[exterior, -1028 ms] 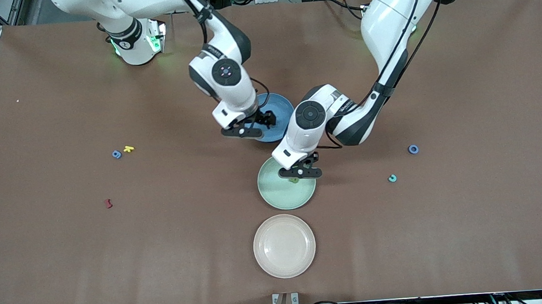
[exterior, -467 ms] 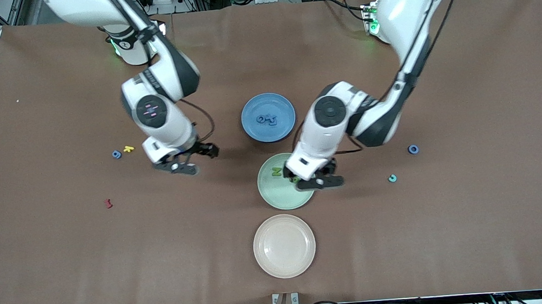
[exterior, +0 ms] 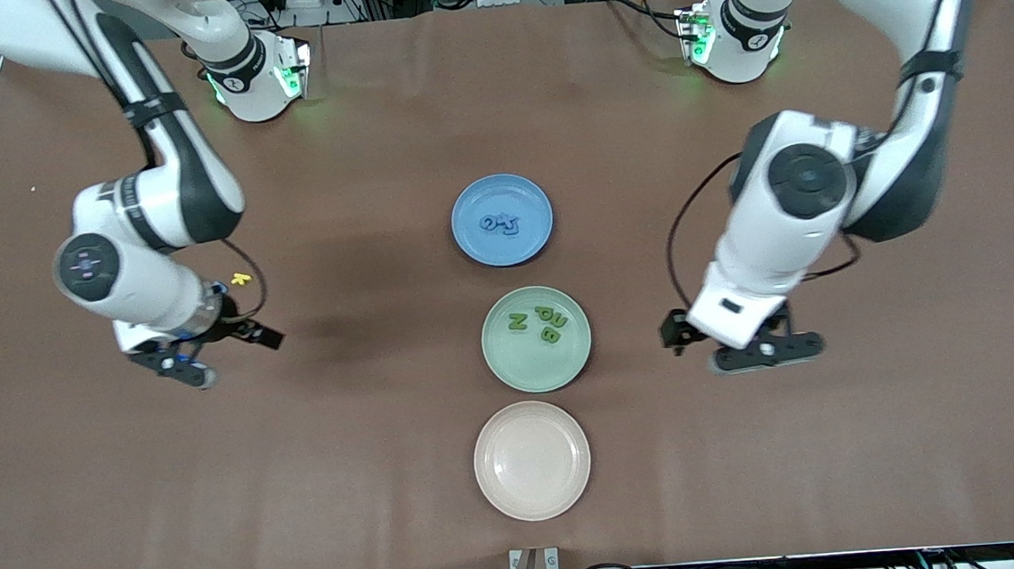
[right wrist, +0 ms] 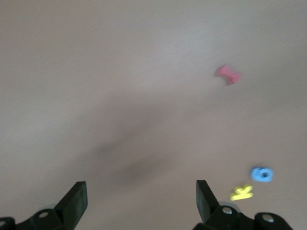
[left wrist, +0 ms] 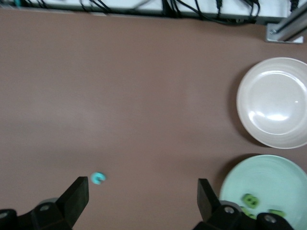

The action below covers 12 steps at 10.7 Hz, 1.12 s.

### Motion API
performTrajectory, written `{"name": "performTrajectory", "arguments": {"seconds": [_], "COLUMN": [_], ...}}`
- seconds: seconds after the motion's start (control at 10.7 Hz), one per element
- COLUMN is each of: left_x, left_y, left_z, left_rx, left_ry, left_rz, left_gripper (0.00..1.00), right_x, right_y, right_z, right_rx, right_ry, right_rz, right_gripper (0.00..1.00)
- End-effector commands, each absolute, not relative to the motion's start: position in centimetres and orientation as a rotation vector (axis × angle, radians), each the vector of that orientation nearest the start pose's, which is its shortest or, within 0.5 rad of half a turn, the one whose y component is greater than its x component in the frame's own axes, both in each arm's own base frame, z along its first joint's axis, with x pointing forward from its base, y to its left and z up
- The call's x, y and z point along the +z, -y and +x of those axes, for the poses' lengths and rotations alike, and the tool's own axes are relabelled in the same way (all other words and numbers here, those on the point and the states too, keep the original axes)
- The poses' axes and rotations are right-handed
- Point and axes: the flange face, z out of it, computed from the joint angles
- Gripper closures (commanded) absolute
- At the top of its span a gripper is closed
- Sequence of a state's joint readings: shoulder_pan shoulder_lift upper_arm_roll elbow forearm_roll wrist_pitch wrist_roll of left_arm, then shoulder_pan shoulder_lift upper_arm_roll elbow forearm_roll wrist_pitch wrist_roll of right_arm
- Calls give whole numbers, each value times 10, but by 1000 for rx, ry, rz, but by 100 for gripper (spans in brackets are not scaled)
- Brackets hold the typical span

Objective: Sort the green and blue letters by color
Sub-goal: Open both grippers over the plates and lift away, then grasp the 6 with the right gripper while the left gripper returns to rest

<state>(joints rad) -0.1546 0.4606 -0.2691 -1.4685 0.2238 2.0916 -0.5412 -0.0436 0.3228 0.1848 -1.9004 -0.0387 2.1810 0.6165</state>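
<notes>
Brown table [exterior: 395,471]; yellow letter [exterior: 241,278] beside right claw [exterior: 208,354].

From my right wrist camera I see the right claw [right wrist: 139,203] spread wide over bare brown worktop [right wrist: 120,72]. A small blue letter [right wrist: 262,174] lies just beside a yellow letter [right wrist: 242,192], with a dark red letter [right wrist: 228,74] well apart from both.

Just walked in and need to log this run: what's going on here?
Two arms are sorting tiny letters by color. Blue letters lie on the blue plate, green letters on the green plate. Both pincers are open and empty: the left pincer over a teal letter, the right pincer over bare table near the blue letter.
</notes>
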Motion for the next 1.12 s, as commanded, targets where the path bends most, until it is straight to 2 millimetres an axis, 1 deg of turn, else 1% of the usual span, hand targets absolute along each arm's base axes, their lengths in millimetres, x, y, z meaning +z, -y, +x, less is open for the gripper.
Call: {"name": "performTrajectory", "arguments": {"seconds": [0.0,0.09,0.19,0.28,0.37,0.47,0.56,0.65,0.84,1.03], "left_x": [495,512,531,547,559,577,579,600,609,623], "left_y": [187,174,163,142,126,119,98,84,81,83], "left_z": [650,644,636,632,625,615,612,603,593,582], "left_rx": [-285,-259,-244,-241,-206,-196,-134,-172,-141,-174], "left_ry": [31,69,102,140,175,112,64,32,-20,-29], "left_rz": [-3084,-3094,-3093,-3086,-3096,-3108,-3149,-3165,-3157,-3149], "left_gripper": [0,0,0,0,0,0,0,0,0,0], "right_x": [334,333,325,313,299,286,276,264,245,230], "right_y": [-2,23,51,67,69,72,78,76,77,75], "right_z": [602,592,578,568,559,549,540,529,512,496], "right_rx": [59,27,3,-9,-29,-56,-63,-55,-28,23], "right_ry": [-939,-1006,-1084,-1111,-1125,-1146,-1169,-1171,-1184,-1204], "right_rz": [-2993,-2969,-2942,-2930,-2919,-2902,-2891,-2889,-2886,-2885], "right_gripper": [0,0,0,0,0,0,0,0,0,0]}}
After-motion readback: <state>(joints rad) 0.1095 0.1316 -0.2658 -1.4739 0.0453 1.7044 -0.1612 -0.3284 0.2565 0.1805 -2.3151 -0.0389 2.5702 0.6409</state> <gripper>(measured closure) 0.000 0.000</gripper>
